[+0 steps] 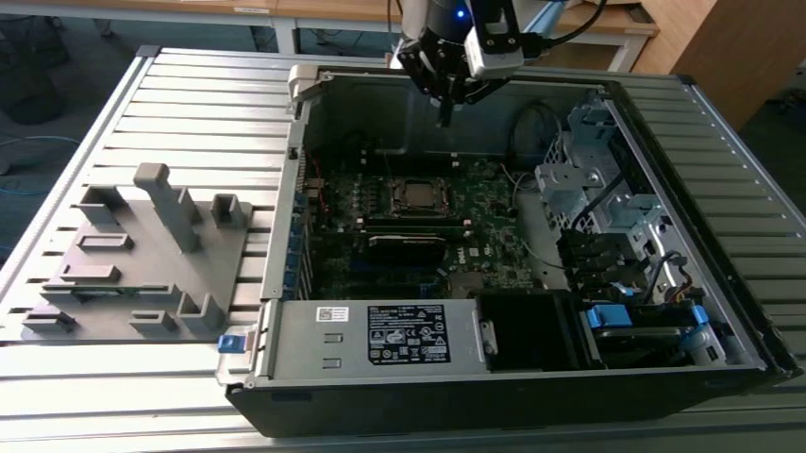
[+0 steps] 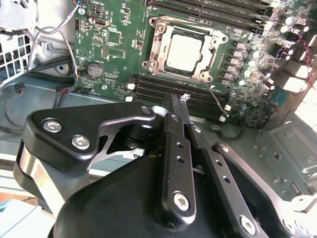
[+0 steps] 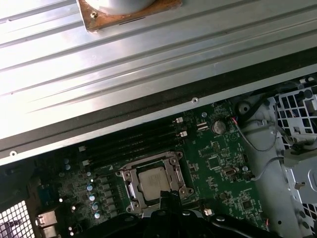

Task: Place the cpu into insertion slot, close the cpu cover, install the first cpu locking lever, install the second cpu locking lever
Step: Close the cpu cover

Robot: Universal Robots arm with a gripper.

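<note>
Cpu (image 2: 184, 52) lies seated in the slot (image 2: 158, 37) on the green board (image 2: 114, 54), its silver top showing. The gripper (image 2: 177, 101) hangs higher up by the case wall (image 1: 377, 118), well apart from the cpu, with its fingers pressed together on nothing.

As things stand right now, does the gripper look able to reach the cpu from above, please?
Probably yes. The gripper hangs above the open case, and the cpu lies face-up on the board, framed by the cpu cover. Nothing stands over it in the exterior view.
</note>
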